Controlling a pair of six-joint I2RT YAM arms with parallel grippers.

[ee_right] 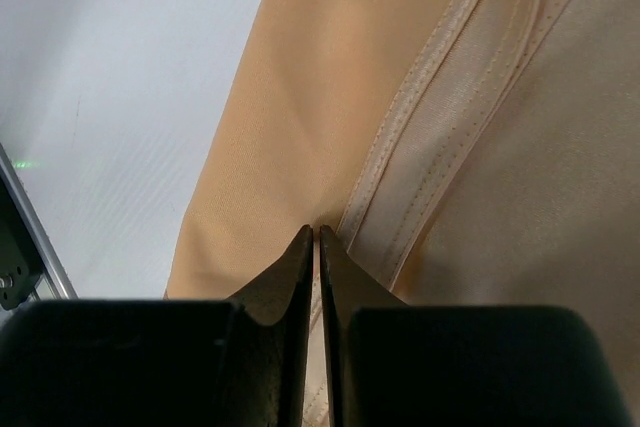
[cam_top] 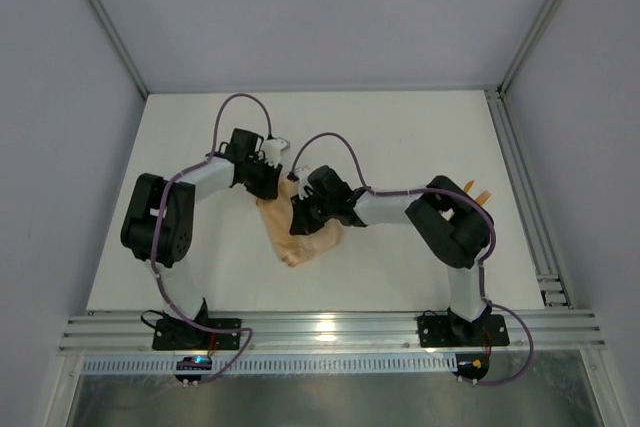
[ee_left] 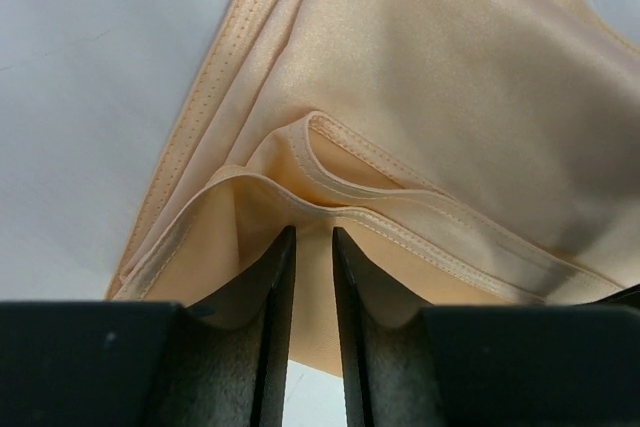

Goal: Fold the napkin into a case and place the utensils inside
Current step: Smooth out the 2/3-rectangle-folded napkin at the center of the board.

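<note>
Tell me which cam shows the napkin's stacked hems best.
Left wrist: the napkin fills the frame, its stitched hems layered and curling. Right wrist shows a hem strip close up; top external shows it small, partly hidden.

We see soft, even light from above, bright on the white desk (cam_top: 420, 137), with glare on the metal rail (cam_top: 322, 326) at its near edge. The arms cast only faint shadows. In both wrist views the napkin (ee_left: 450, 77) shows a mild sheen and sharp stitching, while the black fingers (ee_right: 285, 282) are dark and slightly blurred.
</note>
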